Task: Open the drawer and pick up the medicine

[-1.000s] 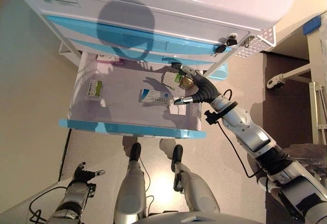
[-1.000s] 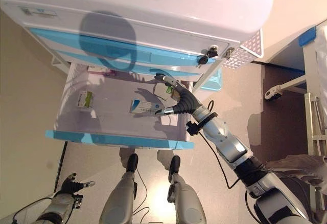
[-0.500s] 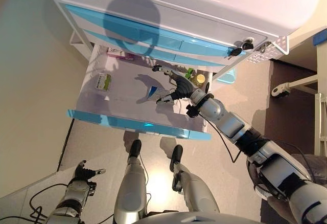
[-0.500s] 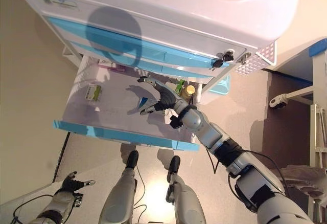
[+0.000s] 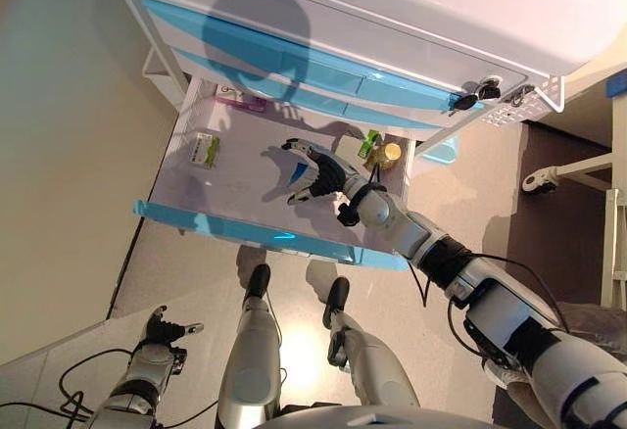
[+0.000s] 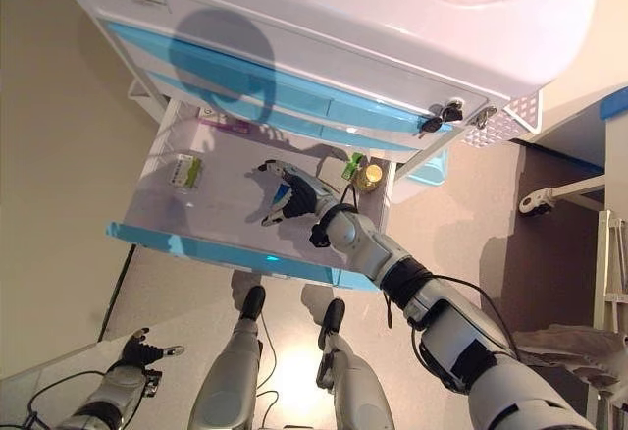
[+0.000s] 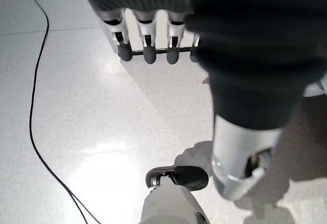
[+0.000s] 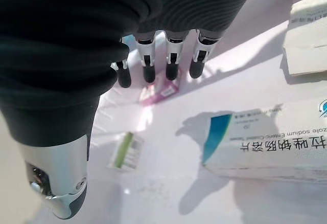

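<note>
The bottom drawer (image 5: 231,227) of the white and blue cabinet stands pulled open. My right hand (image 5: 312,168) hovers inside it, fingers straight and open, holding nothing. Just under it lies a white medicine box with a blue corner (image 8: 265,142), partly hidden by the hand in the eye views (image 6: 283,194). A small green and white box (image 5: 204,148) lies at the drawer's left. A pink box (image 5: 241,103) lies at the back. My left hand (image 5: 162,331) hangs low by the floor, open and empty.
A green box (image 5: 369,143) and a yellow-capped bottle (image 5: 390,152) sit at the drawer's back right corner. Another white box (image 8: 311,35) lies beside the hand. The closed upper drawers (image 5: 294,62) overhang the back of the open one. A wheeled bed frame (image 5: 578,169) stands at right.
My right hand has moved left from the drawer's right side to above the white and blue box, still open. The camera has shifted too. The left hand has stayed put.
</note>
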You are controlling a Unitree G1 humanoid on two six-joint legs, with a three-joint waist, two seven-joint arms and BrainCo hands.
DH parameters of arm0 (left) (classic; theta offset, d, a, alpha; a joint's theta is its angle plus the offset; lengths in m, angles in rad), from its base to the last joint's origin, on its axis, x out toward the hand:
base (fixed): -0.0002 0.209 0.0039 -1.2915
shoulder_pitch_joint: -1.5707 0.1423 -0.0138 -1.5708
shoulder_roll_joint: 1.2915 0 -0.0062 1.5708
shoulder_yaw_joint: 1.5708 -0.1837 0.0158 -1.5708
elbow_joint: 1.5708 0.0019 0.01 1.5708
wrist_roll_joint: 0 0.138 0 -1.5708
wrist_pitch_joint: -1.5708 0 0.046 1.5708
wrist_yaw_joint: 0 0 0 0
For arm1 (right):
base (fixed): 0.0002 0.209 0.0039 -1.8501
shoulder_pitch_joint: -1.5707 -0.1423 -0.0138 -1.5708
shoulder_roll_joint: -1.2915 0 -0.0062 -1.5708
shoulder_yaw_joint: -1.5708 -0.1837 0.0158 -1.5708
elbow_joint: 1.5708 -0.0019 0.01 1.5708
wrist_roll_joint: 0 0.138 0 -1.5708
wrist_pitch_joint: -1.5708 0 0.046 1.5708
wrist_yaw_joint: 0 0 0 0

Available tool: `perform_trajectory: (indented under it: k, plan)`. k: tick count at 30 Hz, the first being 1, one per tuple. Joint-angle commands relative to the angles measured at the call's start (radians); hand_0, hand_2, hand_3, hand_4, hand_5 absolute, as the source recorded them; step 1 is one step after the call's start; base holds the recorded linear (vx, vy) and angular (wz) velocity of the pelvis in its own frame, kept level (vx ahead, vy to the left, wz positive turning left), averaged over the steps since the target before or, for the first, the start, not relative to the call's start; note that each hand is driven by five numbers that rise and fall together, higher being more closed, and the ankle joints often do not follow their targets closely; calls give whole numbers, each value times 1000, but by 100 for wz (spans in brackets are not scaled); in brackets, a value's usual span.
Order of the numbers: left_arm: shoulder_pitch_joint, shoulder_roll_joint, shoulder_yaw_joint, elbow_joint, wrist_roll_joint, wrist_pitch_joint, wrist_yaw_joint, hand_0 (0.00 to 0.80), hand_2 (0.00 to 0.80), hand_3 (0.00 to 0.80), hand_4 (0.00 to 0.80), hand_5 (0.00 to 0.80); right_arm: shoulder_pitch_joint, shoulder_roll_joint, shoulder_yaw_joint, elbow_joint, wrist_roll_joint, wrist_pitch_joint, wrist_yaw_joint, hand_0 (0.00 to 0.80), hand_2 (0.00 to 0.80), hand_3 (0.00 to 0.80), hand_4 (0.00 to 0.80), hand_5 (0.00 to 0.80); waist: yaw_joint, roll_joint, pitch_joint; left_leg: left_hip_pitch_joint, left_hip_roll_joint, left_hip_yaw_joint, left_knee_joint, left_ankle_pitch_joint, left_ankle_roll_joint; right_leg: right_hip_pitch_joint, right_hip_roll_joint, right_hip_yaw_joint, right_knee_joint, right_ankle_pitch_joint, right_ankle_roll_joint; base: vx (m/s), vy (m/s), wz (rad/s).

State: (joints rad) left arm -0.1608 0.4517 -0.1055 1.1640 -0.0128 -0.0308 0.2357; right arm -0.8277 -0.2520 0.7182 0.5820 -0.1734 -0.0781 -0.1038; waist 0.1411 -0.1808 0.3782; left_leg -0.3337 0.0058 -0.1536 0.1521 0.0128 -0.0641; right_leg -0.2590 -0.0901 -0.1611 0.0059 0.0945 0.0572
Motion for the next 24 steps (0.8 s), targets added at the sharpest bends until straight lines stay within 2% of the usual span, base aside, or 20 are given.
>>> perform_trajectory:
  k: [1, 3, 8, 24]
  plan:
    - [15, 26, -8, 43, 15, 1, 24, 0, 0, 0, 0, 0, -38, 20, -6, -12, -35, -9, -38, 0, 0, 0, 0, 0, 16, -18, -17, -48, -68, -11, -7, 12, 61, -53, -31, 23, 88, -20, 58, 0, 0, 0]
    - [11, 27, -20, 47, 13, 0, 29, 0, 0, 0, 0, 0, -71, 46, -4, 74, -80, 8, -62, 0, 0, 0, 0, 0, 22, -11, -14, -49, -69, -15, -6, 13, 62, -55, -34, 21, 91, -22, 57, 0, 0, 0]
    - [2, 22, -37, 53, 13, 1, 33, 0, 0, 0, 0, 0, -109, 70, -4, 164, -125, 28, -97, 0, 0, 0, 0, 0, 29, -5, -9, -52, -70, -20, -11, 19, 62, -58, -35, 18, 93, -20, 57, -10, 0, 7]
    - [-28, 8, -79, 63, -9, -1, 40, 0, 0, 0, 0, 0, -203, 81, 6, 405, -241, 90, -151, 0, 0, 0, 0, 0, 39, 8, -2, -65, -81, -31, -5, 21, 62, -63, -39, 10, 92, -14, 59, -1, 0, 0]
